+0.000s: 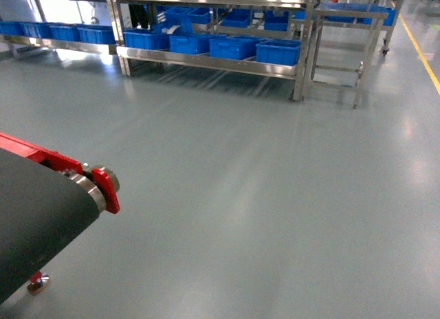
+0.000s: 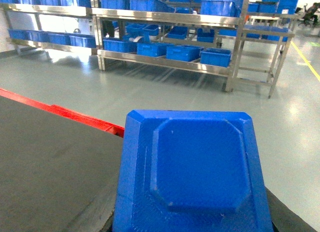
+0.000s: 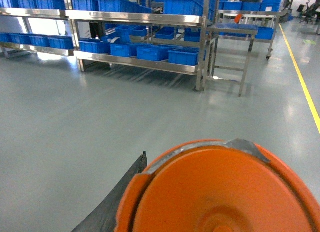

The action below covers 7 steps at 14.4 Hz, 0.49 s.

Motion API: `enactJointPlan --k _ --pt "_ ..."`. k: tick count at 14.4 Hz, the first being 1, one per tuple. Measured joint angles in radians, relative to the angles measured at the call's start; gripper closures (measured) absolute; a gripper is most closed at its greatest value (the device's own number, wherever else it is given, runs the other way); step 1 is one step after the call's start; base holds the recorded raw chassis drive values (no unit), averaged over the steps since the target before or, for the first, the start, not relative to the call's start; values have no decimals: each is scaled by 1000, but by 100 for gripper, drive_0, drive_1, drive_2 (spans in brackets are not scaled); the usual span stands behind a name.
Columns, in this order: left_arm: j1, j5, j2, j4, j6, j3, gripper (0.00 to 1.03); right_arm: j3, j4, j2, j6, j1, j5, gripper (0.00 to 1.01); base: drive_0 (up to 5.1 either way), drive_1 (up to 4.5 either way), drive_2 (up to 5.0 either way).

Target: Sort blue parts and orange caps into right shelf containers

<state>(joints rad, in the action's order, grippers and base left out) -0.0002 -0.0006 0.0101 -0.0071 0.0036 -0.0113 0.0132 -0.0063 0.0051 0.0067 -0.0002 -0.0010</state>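
Fingers only partly visible in wrist views, grip state can't be told. Blue part (image 2: 192,174) fills left wrist view, chamfered corners, raised centre panel. Orange cap (image 3: 222,192) fills right wrist view, round, ridged. Conveyor belt (image 1: 31,216) red-edged at left. Open grey floor (image 1: 261,174) ahead. Blue totes (image 1: 278,51) on steel shelf (image 1: 206,61) far back.

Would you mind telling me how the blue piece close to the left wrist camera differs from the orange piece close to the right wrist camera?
The blue part is squarish with clipped corners and a raised centre panel; the orange cap is round with a ring-shaped centre. The blue part matches the blue totes on the steel shelf, while the orange cap stands out. Both fill the bottom of their wrist views, and both grippers are partly in view.
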Motion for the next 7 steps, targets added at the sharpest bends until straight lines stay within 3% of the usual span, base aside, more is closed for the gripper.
enactJointPlan --k 7 --pt "0 0 0 0 0 0 61 0 0 0 0 0 0 57 -164 -164 -164"
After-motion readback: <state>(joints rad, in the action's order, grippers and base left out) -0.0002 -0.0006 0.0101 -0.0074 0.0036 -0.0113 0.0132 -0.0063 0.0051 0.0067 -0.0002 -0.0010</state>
